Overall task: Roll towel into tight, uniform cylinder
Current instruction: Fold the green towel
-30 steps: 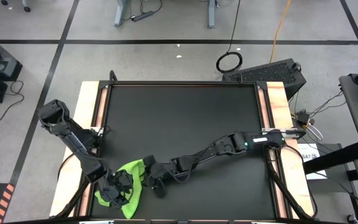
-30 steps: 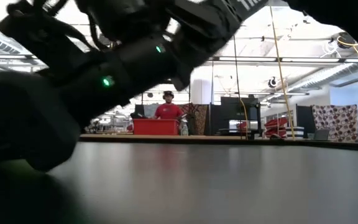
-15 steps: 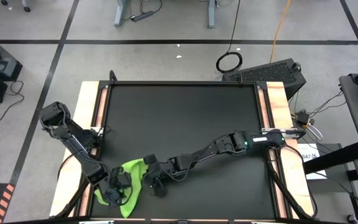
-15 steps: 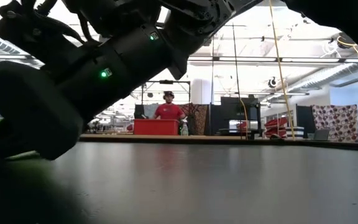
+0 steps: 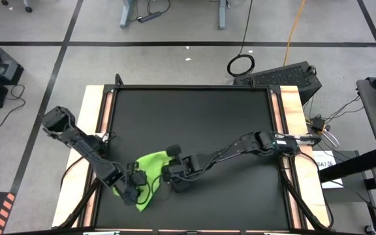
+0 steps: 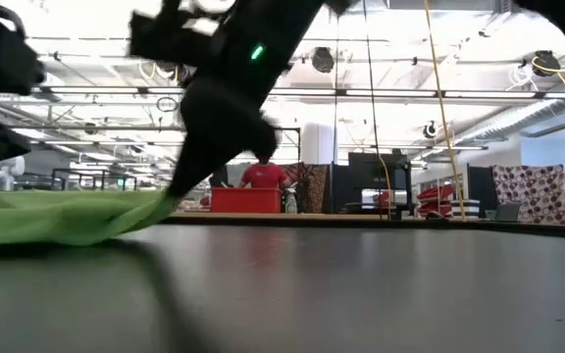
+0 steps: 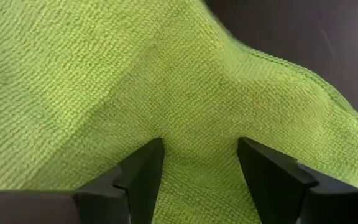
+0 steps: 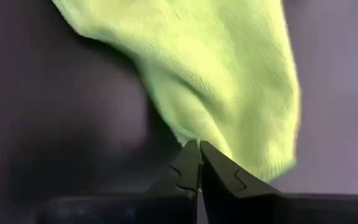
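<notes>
One towel (image 5: 150, 171), two grippers — left (image 5: 134, 189), right (image 5: 168, 173) — one table (image 5: 194, 124)

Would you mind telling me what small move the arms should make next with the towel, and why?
Probably the left gripper should close on the towel: its fingers are open over the cloth, the right gripper already pinches an edge, and the towel lies crumpled, not yet spread for rolling.

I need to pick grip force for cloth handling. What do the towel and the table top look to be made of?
The towel looks like soft microfibre or terry: a fine looped weave, a stitched hem, limp folds. The table top seems a smooth matte black sheet, maybe rubber or laminate, faintly reflective in the low view. The right claw pinches an edge; the left claw straddles the cloth, open.
</notes>
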You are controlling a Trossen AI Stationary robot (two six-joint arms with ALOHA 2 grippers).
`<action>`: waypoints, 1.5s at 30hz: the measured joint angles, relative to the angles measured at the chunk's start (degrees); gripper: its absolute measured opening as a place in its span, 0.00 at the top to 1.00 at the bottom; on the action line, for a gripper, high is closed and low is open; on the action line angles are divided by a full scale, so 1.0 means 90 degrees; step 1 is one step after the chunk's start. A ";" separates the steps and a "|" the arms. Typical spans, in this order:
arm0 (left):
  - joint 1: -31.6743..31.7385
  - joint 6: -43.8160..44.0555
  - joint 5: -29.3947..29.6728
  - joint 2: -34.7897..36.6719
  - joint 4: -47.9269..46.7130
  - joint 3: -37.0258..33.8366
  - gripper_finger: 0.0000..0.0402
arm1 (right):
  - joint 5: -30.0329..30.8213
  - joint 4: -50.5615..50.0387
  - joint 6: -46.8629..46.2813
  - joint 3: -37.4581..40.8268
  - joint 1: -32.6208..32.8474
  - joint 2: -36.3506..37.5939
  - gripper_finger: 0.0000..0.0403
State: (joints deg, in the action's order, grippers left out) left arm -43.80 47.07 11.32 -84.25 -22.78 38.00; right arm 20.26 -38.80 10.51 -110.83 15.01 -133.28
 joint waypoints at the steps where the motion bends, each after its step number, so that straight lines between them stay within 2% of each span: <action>1: 0.0067 -0.0134 0.0086 0.0000 -0.0038 0.0000 0.45 | 0.0060 -0.0297 -0.0130 0.0000 0.0005 0.0103 1.00; 4: 0.0264 -0.0448 0.0327 0.0000 -0.0233 0.0001 0.45 | 0.0120 -0.1119 -0.0501 0.0000 0.0006 0.0401 1.00; 9: 0.0520 -0.0719 0.0690 0.0000 -0.1226 0.0340 0.45 | 0.0067 -0.2149 -0.0926 -0.0005 0.0030 0.0998 1.00; 13: 0.0540 -0.1088 0.1214 0.0000 -0.1785 0.0819 0.45 | -0.0294 -0.2793 -0.1247 -0.0010 0.0049 0.1321 1.00; 16: 0.0526 -0.1466 0.1620 0.0006 -0.1669 0.1107 0.45 | -0.0523 -0.3144 -0.1541 -0.0014 0.0036 0.1472 1.00; 19: 0.0520 -0.1833 0.1558 0.0007 -0.1088 0.1163 0.45 | -0.0646 -0.3306 -0.1743 -0.0017 0.0002 0.1469 1.00; 23: 0.0425 -0.1943 0.1128 0.0005 -0.0573 0.1161 0.45 | -0.0773 -0.3154 -0.1855 0.0279 0.0006 0.1462 1.00; 28: -0.0012 -0.1953 0.1082 -0.0014 0.0278 0.1021 0.45 | -0.0793 -0.2870 -0.2001 0.0850 0.0004 0.1457 1.00; 35: -0.0581 -0.1935 0.1087 -0.0885 0.0762 0.1003 0.45 | -0.0794 -0.2508 -0.2095 0.1420 0.0006 0.1457 1.00; 38: -0.0602 -0.1844 0.1231 -0.1411 0.0761 0.1118 0.45 | -0.0796 -0.2394 -0.2097 0.1462 0.0008 0.1457 1.00; 45: -0.0618 -0.1769 0.2072 -0.2075 0.0163 0.1637 0.45 | -0.0817 -0.2140 -0.2050 0.1462 0.0006 0.1457 1.00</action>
State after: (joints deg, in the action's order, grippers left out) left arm -49.36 31.15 29.97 -102.92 -21.32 52.73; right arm 12.91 -58.07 -7.94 -97.67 15.07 -120.16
